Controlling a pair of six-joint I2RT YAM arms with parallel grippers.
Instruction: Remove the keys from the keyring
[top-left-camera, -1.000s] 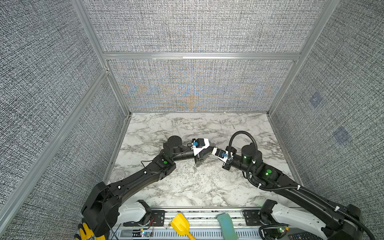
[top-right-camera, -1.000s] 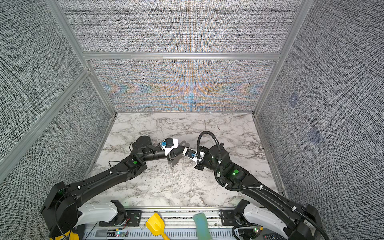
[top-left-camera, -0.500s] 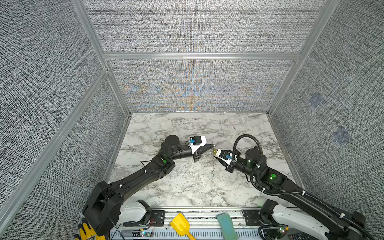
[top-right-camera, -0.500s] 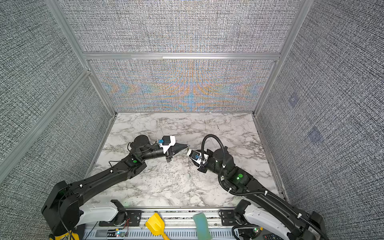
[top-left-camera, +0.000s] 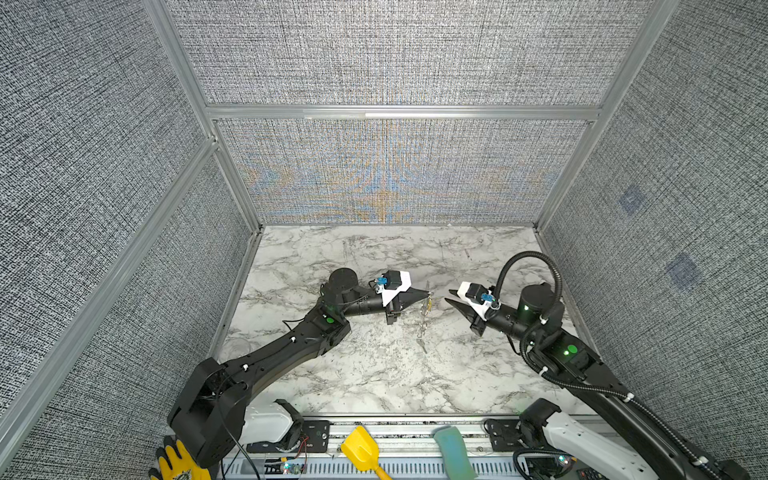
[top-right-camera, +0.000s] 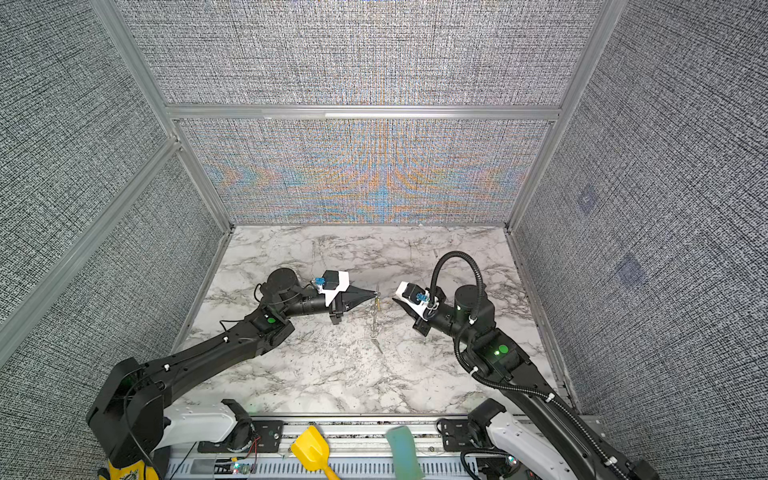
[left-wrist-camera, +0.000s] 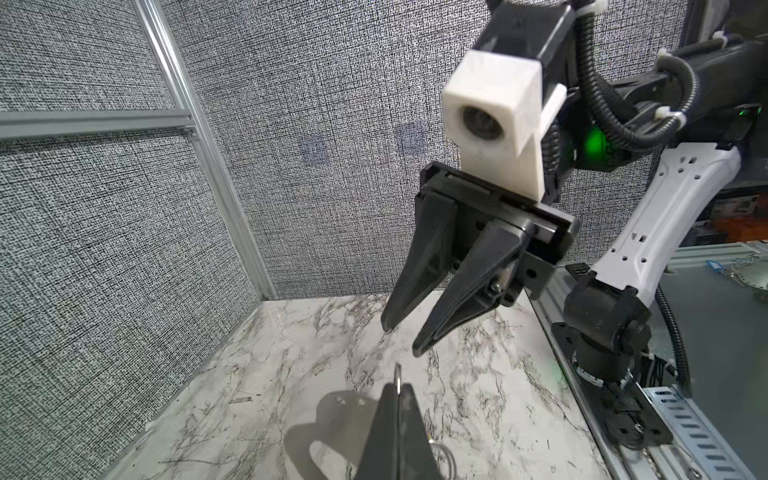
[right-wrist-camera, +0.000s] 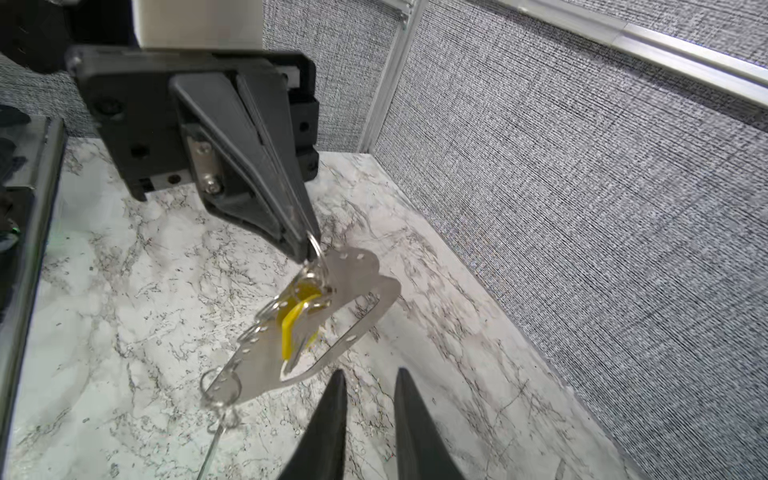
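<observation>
- The keyring (right-wrist-camera: 353, 291), a flat grey metal semi-oval plate with a large oval cut-out and rows of small holes along its edges, hangs tilted above the middle of the white-and-grey marble tabletop (top-left-camera: 374, 374). In both top views it shows only as a thin edge-on sliver (top-right-camera: 375, 318).
- A small silver wire loop (right-wrist-camera: 314, 245) at the plate's upper end is pinched by the left gripper (right-wrist-camera: 306, 252), whose black jaws are clamped tight together on it.
- A yellow-tagged key (right-wrist-camera: 291, 328) hangs against the plate, partly across the cut-out. Its metal blade is too hidden to make out.
- A second wire ring (right-wrist-camera: 220, 386) sits at the plate's lower end with a thin wire trailing below. I cannot tell whether that end touches the table.
- The right gripper (right-wrist-camera: 370, 374) is just to the right of the plate and apart from it, with its jaws parted and nothing between them. The left wrist view shows the same empty gap (left-wrist-camera: 404, 337).
- On the near rail, well apart from the plate, lie a yellow plastic scoop (top-left-camera: 361, 451) and a teal block (top-left-camera: 453, 453).
- Grey woven walls enclose the table on the left, right and far sides.
</observation>
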